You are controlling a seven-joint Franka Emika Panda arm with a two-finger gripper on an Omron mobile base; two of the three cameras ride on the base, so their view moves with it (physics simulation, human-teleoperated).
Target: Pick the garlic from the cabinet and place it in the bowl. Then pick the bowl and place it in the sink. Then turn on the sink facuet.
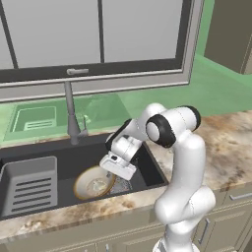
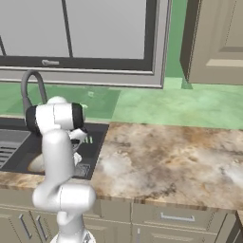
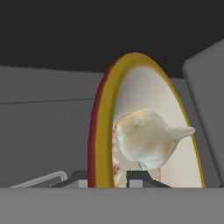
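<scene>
Nothing here carries writing I can read: no label, brand, number or sign on the bowl, the sink, or the surface.

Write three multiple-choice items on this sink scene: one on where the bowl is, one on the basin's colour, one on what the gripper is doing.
1. Where is the bowl?
A. In the sink, right of the ribbed rack
B. On the marble counter
C. Inside the wall cabinet

2. What colour is the sink basin?
A. White
B. Dark grey-black
C. Beige

3. What is the gripper doing?
A. Pulling the faucet lever
B. Hanging open above the counter
C. Clamping the bowl's rim, garlic inside the bowl

Answers:
1 A: the left base view shows the bowl inside the basin beside the rack.
2 B: the basin walls are dark in both base views.
3 C: the hand view shows a finger on each side of the rim, the garlic lying against the cream inside.
</scene>
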